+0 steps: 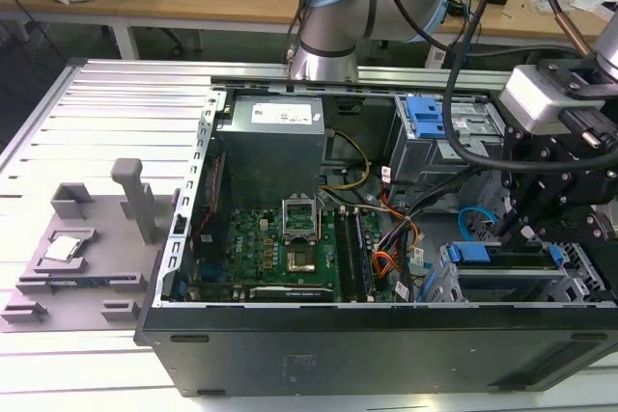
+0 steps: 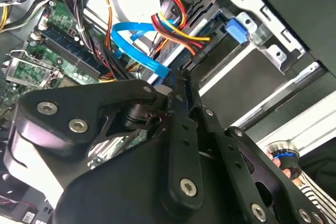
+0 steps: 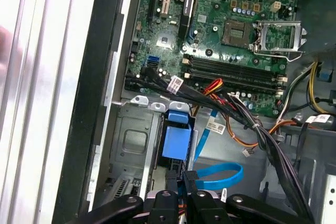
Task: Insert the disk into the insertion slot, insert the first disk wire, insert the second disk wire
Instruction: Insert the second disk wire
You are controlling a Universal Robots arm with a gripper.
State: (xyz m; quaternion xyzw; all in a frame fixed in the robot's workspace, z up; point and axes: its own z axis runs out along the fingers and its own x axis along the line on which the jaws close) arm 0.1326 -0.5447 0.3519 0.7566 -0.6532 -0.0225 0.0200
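The gripper (image 1: 526, 229) hangs over the drive cage at the exterior view's right, approx 3 o'clock from the motherboard (image 1: 275, 248). Its fingers look pressed together at the tips in both wrist views, the end of the bright-blue wire pinched btwn them; tips sit just beside the rear edge of the disk (image 3: 176, 141).

The disk, w/ its blue carrier, lies seated in the insertion slot (image 1: 570, 282) of the grey cage; its blue frame shows along the cage top in the exterior view.

The second disk wire (image 2: 137, 50) curls in a bright-blue loop just beside the fingertips, approx 10 o'clock from them in the second wrist view. Whether its plug is mated can't be told. In the first wrist view the loop (image 3: 218, 177) lies near the disk's end.

The first disk wire (image 2: 176, 27), an orange-red-black bundle, runs to the disk's back edge at approx 12 o'clock from the gripper in the second wrist view; plug seating is unclear.
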